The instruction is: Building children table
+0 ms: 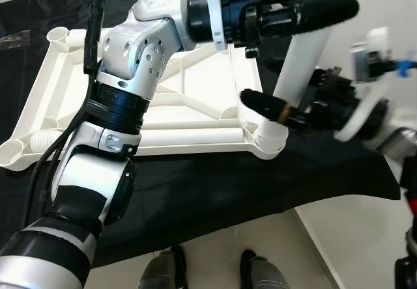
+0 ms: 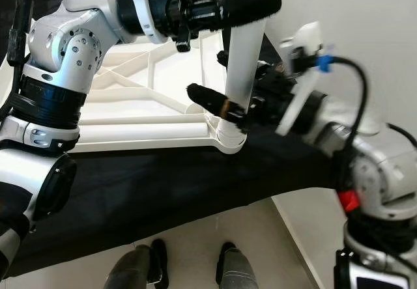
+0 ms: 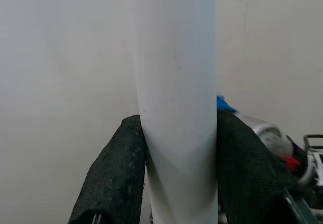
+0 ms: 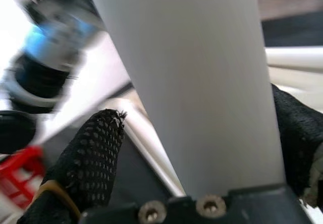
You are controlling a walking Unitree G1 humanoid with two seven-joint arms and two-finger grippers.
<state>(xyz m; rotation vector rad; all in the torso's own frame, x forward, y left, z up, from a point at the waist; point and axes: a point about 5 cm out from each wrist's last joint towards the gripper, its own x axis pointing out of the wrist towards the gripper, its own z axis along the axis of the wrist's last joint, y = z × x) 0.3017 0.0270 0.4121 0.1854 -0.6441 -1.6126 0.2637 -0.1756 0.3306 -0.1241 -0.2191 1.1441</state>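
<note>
White plastic table frame w/ ribbed underside (image 1: 189,100) lies upside-down on black cloth (image 1: 215,185), corner sockets facing up. White cylindrical plastic table leg (image 1: 311,48) stands upright in the near-right corner socket (image 1: 270,138), tilted slightly. Left gripper (image 1: 319,12) reaches in from the left, high up on the leg, black fingers (image 3: 113,173) clamped on both sides of the tube. Right gripper (image 2: 225,87) comes in from the right, lower down just above the socket, fingers (image 4: 93,153) open on either side of the leg. Right arm blurred. Floor near: light tile (image 1: 215,256), person's feet in dark shoes (image 1: 163,269) visible under cloth edge.
</note>
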